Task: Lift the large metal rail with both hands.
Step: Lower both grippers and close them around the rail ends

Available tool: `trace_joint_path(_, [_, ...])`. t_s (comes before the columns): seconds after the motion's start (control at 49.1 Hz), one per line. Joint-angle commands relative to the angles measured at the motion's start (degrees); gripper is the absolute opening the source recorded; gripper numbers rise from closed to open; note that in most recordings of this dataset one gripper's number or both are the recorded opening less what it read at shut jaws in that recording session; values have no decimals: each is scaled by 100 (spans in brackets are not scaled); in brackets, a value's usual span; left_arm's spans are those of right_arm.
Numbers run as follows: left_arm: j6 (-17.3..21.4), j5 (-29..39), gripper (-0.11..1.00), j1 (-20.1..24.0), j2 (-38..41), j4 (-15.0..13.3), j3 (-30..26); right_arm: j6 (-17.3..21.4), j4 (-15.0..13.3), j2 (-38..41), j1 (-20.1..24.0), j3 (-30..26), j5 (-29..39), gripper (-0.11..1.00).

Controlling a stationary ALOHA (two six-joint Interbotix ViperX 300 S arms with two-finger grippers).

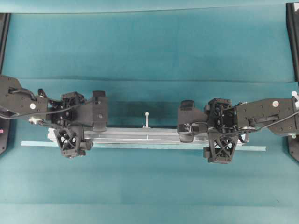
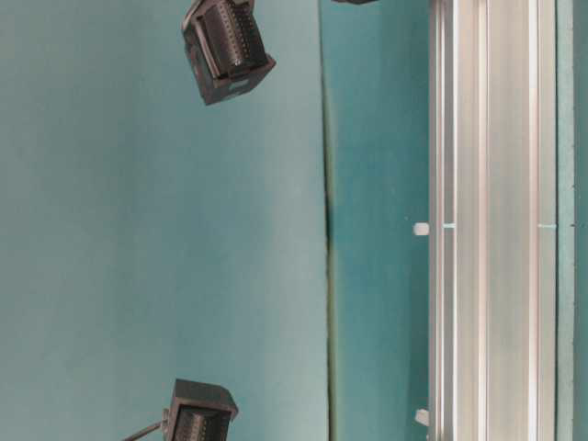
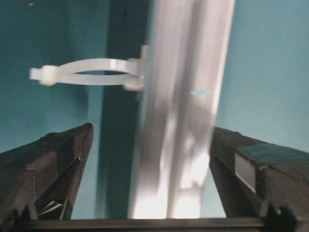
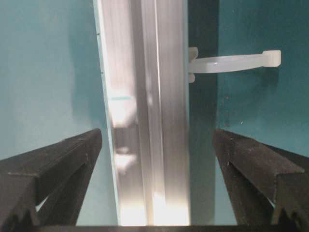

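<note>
The large metal rail (image 1: 145,136) lies flat on the teal surface (image 1: 149,46), running left to right across the middle of the overhead view. Lengthwise grooves are visible along its top face. A thin pale strip (image 1: 252,148) lies on the surface just beside the rail's near edge and extends past it at both ends. A small white tab (image 1: 147,119) stands up at the rail's far edge, about mid-length.

Left gripper (image 1: 70,137): positioned over the rail's left end, jaws spread wide. In the left wrist view the two black fingers (image 3: 46,169) stand on either side of the rail (image 3: 178,121), the left one with a clear gap of teal between finger and metal, the right one close up against the rail's edge. Nothing is held. A white looped tie (image 3: 87,75) projects sideways from the rail's edge ahead of the fingers.

Right gripper (image 1: 219,140): positioned over the rail towards its right end, jaws likewise spread wide. The right wrist view shows the fingers (image 4: 53,164) straddling the rail (image 4: 149,121) without touching it. Nothing is held. A white tie (image 4: 231,62) sticks out from the rail's edge here too.

Table-level view: the rail (image 2: 487,220) rests against the surface, with two black gripper bodies (image 2: 225,46) well apart from it.
</note>
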Motion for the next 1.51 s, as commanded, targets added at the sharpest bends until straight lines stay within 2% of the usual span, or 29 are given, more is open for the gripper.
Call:
trace_joint_path(0.0, [0, -53, 97, -62, -9, 9, -44, -35, -9, 53, 0, -18, -44, 97])
trace_joint_path(0.428, [-79, -149, 96, -79, 0, 9, 35, -18, -9, 79, -18, -18, -97, 96])
trace_joint_path(0.55, [-26, -246, 93, -88, -9, 9, 62, -9, -9, 88, -26, -26, -79, 89])
trace_joint_path(0.632, [-44, -264, 81, -88, -18, 9, 62, 0, -9, 105, -26, -44, -44, 73])
trace_joint_path(0.733, [-18, -272, 49, -88, -9, 9, 79, 0, 0, 141, -26, -97, 35, 45])
trace_joint_path(0.774, [-9, -272, 39, -79, -9, 9, 62, -9, 0, 141, -35, -114, 44, 38])
trace_joint_path(0.795, [-9, -272, 36, -79, -9, 9, 62, -9, 0, 149, -26, -132, 44, 38])
trace_joint_path(1.324, [0, -255, 36, -105, -9, 9, 35, 0, 35, 220, -35, -167, 62, 38])
trace_joint_path(1.487, [-9, 35, 36, -105, -193, 9, -158, 9, 149, 9, -35, -299, 492, 38])
